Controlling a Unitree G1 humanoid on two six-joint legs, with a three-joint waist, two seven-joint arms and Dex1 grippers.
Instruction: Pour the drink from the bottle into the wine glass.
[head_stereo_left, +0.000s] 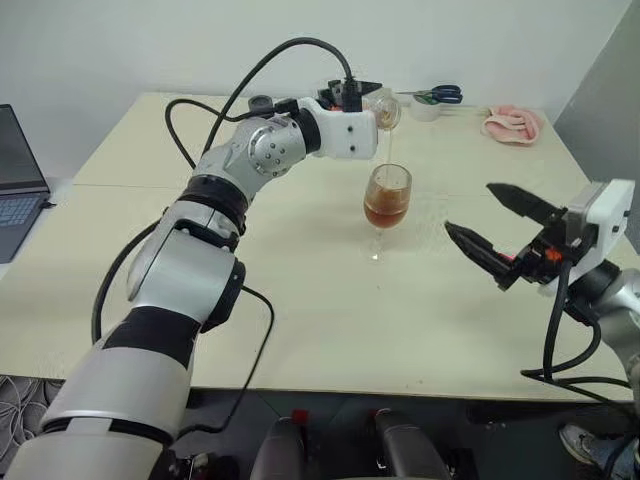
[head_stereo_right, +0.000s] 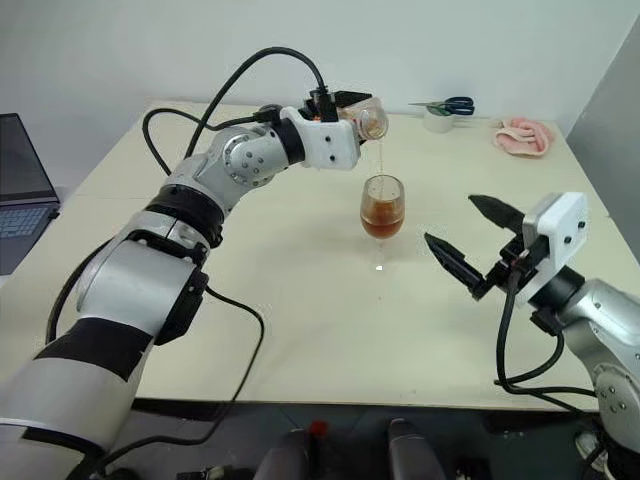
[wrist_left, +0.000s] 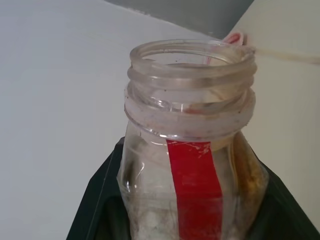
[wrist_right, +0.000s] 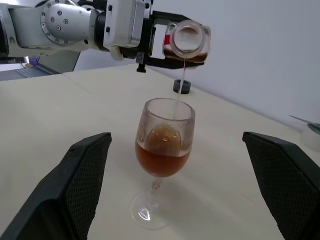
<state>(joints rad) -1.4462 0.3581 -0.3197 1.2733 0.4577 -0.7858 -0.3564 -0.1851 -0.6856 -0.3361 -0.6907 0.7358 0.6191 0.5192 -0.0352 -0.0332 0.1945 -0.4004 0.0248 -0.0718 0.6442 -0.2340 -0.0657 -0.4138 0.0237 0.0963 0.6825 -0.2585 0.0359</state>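
Above the wine glass (head_stereo_left: 387, 196), left tool (head_stereo_left: 365, 100) grips the tipped bottle (head_stereo_left: 383, 110); right tool (head_stereo_left: 490, 225) wide.

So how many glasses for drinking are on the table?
1. The wine glass stands near the middle of the table, about half full of amber drink, right under the tipped bottle. Something small could be hidden behind the robot's arm.

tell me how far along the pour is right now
Done: the bottle is uncapped, tipped on its side above the wine glass, and the glass already holds amber drink to roughly half its bowl. In hand: the left gripper is shut on the bottle and a thin stream is falling into the glass. Left: only a little liquid shows in the bottle; the open right gripper waits beside the glass.
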